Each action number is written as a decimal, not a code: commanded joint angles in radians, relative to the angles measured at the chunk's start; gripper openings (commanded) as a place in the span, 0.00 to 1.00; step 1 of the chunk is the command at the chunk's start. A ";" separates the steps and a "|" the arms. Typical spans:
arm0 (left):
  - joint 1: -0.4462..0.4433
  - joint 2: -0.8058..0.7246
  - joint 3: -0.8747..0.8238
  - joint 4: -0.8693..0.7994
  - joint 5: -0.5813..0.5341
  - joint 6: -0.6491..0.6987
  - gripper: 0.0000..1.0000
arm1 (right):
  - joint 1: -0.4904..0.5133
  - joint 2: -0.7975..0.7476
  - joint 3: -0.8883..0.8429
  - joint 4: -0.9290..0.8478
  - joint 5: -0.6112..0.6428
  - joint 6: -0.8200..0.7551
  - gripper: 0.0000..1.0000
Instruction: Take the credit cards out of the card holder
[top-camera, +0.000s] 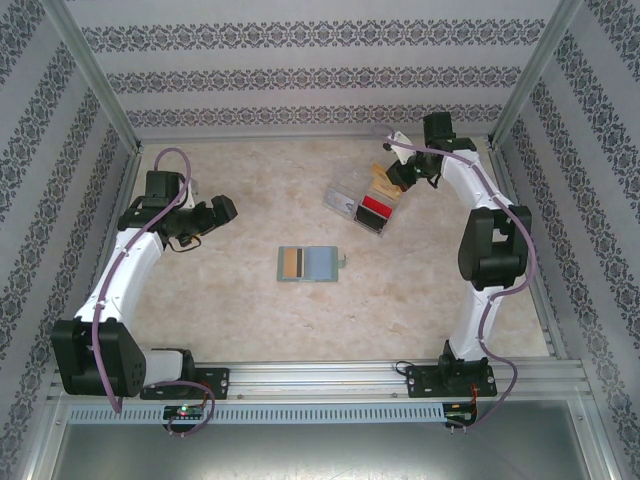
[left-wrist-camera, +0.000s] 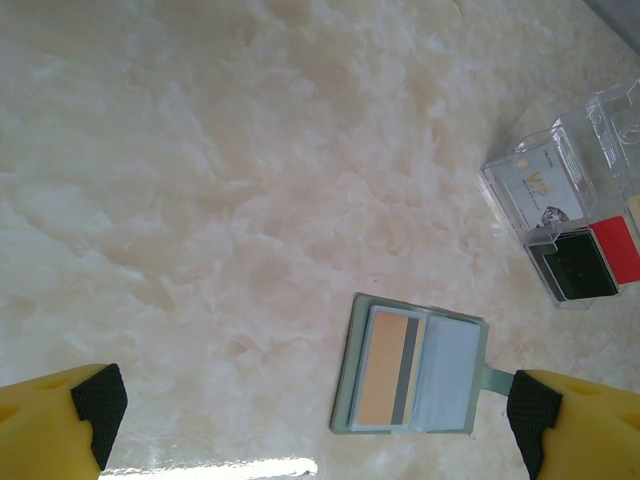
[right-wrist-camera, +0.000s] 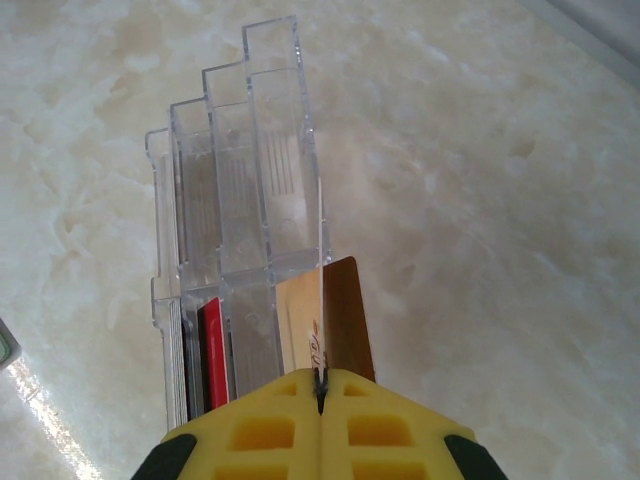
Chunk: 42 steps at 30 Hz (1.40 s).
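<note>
1. The right fingers (right-wrist-camera: 390, 435) are pressed together on the top edge of a yellow-orange card (right-wrist-camera: 298, 320). The card stands on edge beneath them, with a pale printed face on its left and a brown face on its right.
2. That card lies against the right-hand wall of the clear tray (right-wrist-camera: 250, 150), a stepped rack of see-through compartments. Whether the card's lower end sits inside a compartment or just beside the wall cannot be told.
3. Left of the held card, past a grey divider, the red card (right-wrist-camera: 212, 345) stands on edge in another slot of the tray.
4. The left fingers (left-wrist-camera: 95, 405) are spread wide and hold nothing. They hang over the pale marbled table (left-wrist-camera: 200, 180).
5. The card holder (left-wrist-camera: 455, 360) lies open and flat on the table between the two left finger pads, closer to the right-hand pad.
6. The tan card with a dark stripe (left-wrist-camera: 385, 370) sits in the card holder's left pocket. The right pocket shows bluish-grey, and a small tab on the holder's edge points at the right-hand pad.
7. From above, the card holder is in the middle of the table, and the tray is apart from it toward the far right, under the right arm. Bare table lies between them.
8. In the left wrist view the tray also holds a white printed card (left-wrist-camera: 535, 185) and a black block (left-wrist-camera: 580, 265) beside the red card.
9. Patterned walls (top-camera: 300, 60) and metal frame posts (top-camera: 95, 80) close in the table.
</note>
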 joint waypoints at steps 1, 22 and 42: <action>0.013 0.009 0.019 -0.029 0.004 0.029 1.00 | -0.011 0.006 0.034 -0.068 -0.027 -0.047 0.00; 0.013 0.027 0.019 -0.016 0.072 0.040 1.00 | -0.036 0.015 0.057 -0.131 -0.048 -0.098 0.09; 0.013 0.027 0.003 -0.004 0.079 0.030 1.00 | 0.094 -0.228 -0.164 0.084 0.137 0.416 0.54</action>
